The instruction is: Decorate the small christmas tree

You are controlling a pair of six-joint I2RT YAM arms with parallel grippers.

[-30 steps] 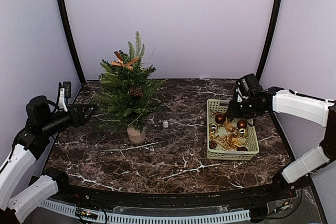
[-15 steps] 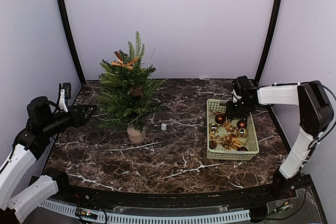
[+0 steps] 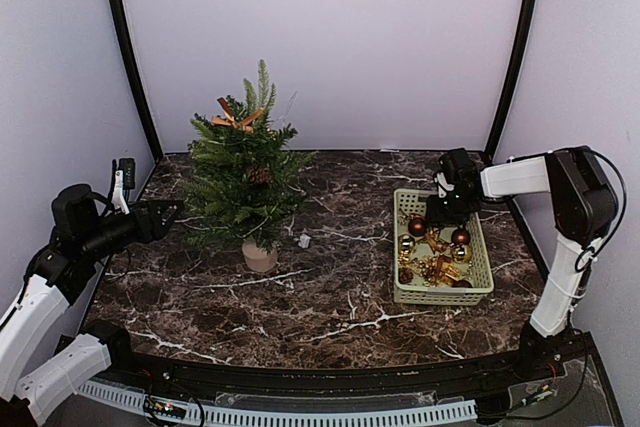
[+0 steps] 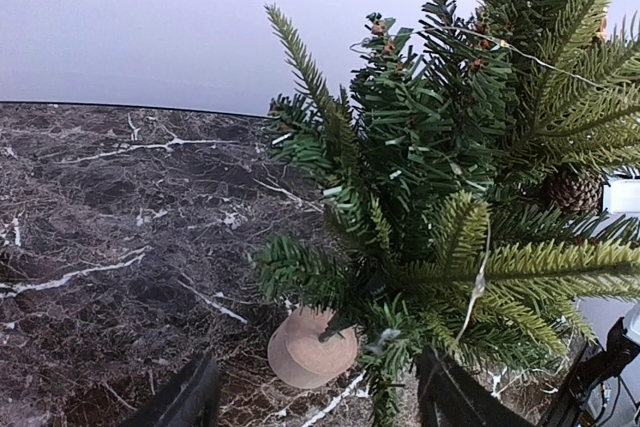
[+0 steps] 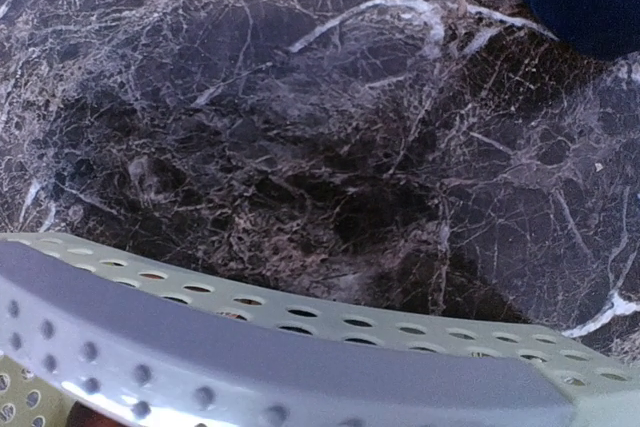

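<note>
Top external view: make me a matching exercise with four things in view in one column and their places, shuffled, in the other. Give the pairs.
1. small green fir christmas tree
2. pale green perforated plastic basket
3. orange ribbon bow
4. small white block

A. tied near the treetop
B. right part of the dark marble table, holding red and gold baubles
C. left part of the table, in a beige round pot
D. hanging in front of the marble, seen just right of the pot

Pairs: 1-C, 2-B, 3-A, 4-D.
</note>
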